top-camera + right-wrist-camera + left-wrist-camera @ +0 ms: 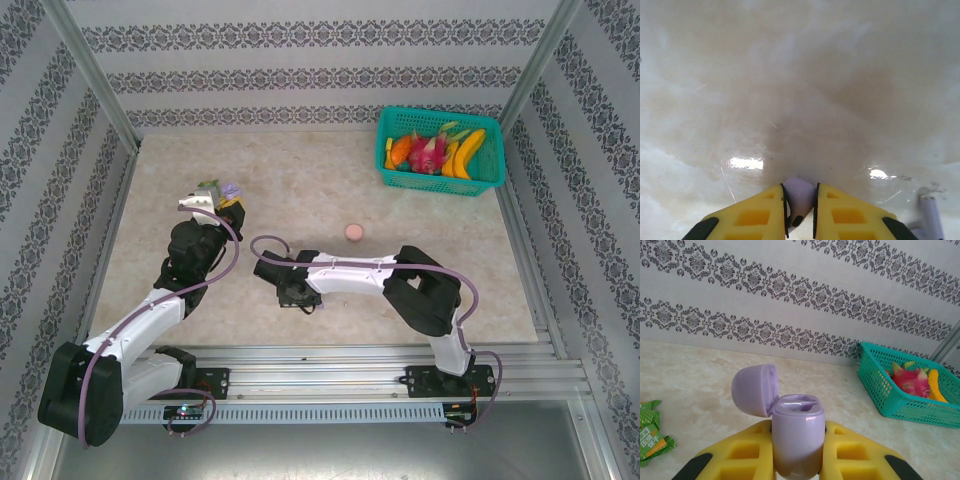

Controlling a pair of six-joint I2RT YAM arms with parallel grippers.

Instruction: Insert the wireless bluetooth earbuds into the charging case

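- Left wrist: left end effector (798, 452) clamps the purple case (796, 415), lid open.
- Right end effector (799, 187) pinches a purple earbud (798, 201) down by the counter (800, 90); I'd lift, then ease it stem-first into the case.

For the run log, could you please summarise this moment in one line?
left gripper: holds open purple charging case | right gripper: pinches purple earbud | loose earbud nearby

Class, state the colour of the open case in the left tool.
The charging case is pale purple; clearest in the left wrist view.
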